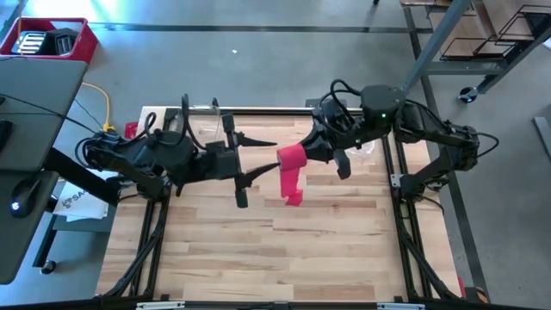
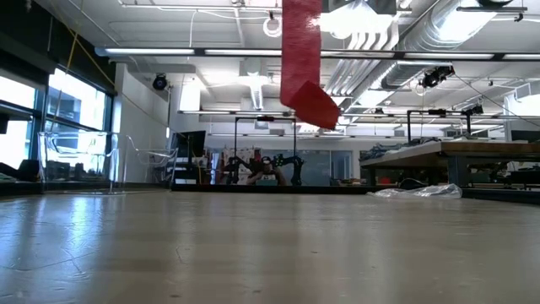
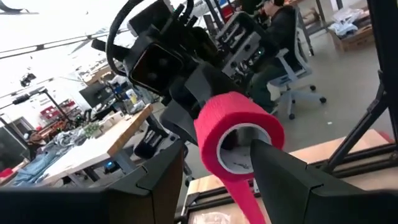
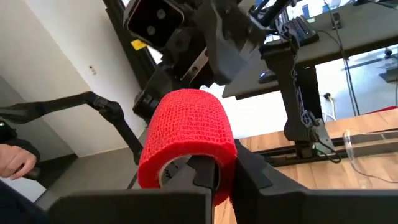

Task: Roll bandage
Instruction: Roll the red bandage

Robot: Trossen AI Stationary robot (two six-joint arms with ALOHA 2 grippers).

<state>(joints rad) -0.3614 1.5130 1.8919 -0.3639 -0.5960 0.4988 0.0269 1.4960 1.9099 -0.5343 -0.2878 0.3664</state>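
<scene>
The bandage [image 1: 292, 158] is partly wound: a red cylinder held in the air above the far half of the wooden table [image 1: 258, 250], with a loose tail hanging down from it. In the low view only that tail [image 2: 302, 67] shows, its free end curled and clear of the table top, so nothing of the bandage rests on the wood.

The right gripper [image 1: 312, 153] is clenched on the roll; in the right wrist view its fingers pinch the wall of the cylinder [image 4: 186, 140], one finger inside the core. Holding by the core edge likely leaves the outer face free to take more turns.

The left gripper [image 1: 258, 158] stands just left of the roll with its fingers spread and holding nothing. In the left wrist view one finger [image 3: 280, 174] points at the open end of the roll [image 3: 236, 134]; contact cannot be settled. Facing the roll end-on suggests it is placed to steady or turn it.

Judgement: the roll is lifted so the tail hangs straight and untangled. Winding is unfinished while the tail remains.

A crinkled clear plastic bag [image 2: 419, 192] lies on the table, well right of the tail.
</scene>
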